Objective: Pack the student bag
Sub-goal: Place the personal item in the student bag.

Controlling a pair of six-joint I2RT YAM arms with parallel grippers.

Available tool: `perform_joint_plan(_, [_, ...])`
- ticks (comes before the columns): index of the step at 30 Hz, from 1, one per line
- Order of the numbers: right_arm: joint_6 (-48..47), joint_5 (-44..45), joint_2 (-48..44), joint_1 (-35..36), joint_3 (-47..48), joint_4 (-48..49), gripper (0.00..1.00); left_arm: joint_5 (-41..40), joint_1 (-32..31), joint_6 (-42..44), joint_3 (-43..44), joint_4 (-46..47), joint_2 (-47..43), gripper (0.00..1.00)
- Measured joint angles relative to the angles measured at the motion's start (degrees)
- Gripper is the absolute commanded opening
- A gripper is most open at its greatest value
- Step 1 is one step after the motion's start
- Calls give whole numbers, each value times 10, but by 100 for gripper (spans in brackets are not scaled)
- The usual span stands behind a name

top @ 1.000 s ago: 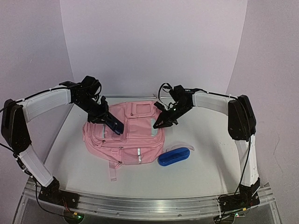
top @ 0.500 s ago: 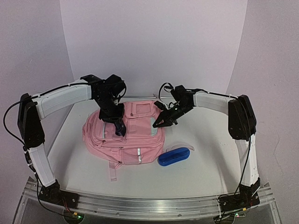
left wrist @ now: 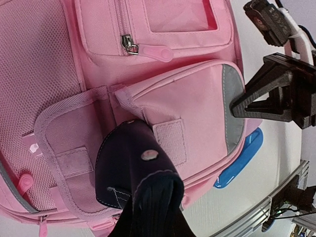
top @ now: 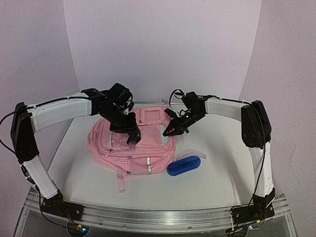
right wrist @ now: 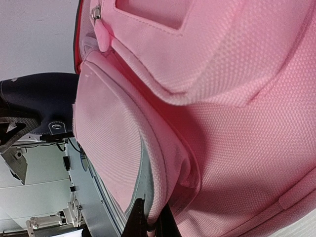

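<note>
The pink student bag [top: 148, 143] lies flat on the table, front up. My left gripper [top: 132, 136] is shut on a dark navy pouch [left wrist: 131, 168] with a snap button, held just above the bag's front pocket [left wrist: 187, 98]. The pouch hides the fingers in the left wrist view. My right gripper [top: 171, 130] is shut on the grey-trimmed edge of that front pocket [right wrist: 158, 197] at the bag's right side and lifts it a little. It also shows in the left wrist view [left wrist: 276, 94]. The navy pouch shows in the right wrist view [right wrist: 34, 98] beyond the pocket.
A blue oblong case [top: 185, 164] with a pale lid lies on the table right of the bag's lower corner, and shows in the left wrist view [left wrist: 242, 158]. A pink strap [top: 120, 181] trails toward the front edge. White walls close the back and sides.
My left arm has swung right and forward with the navy pouch, from the bag's left side to over its front pocket. My right gripper has kept its hold on the pocket edge.
</note>
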Motion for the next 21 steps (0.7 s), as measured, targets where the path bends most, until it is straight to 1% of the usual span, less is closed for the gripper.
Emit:
perform_joint_plan(5, [-7,1,0,-2,-13,-1,0,44,11,-21,-98,99,-63,0])
perform_joint_plan(11, [-16,0,0,-3,-21,-2,0,130,54,-80,-235,258,-137,0])
perform_joint_plan(21, [-26,2,0,-3,-21,-1,0,236,112,-189,-394,513,-168,0])
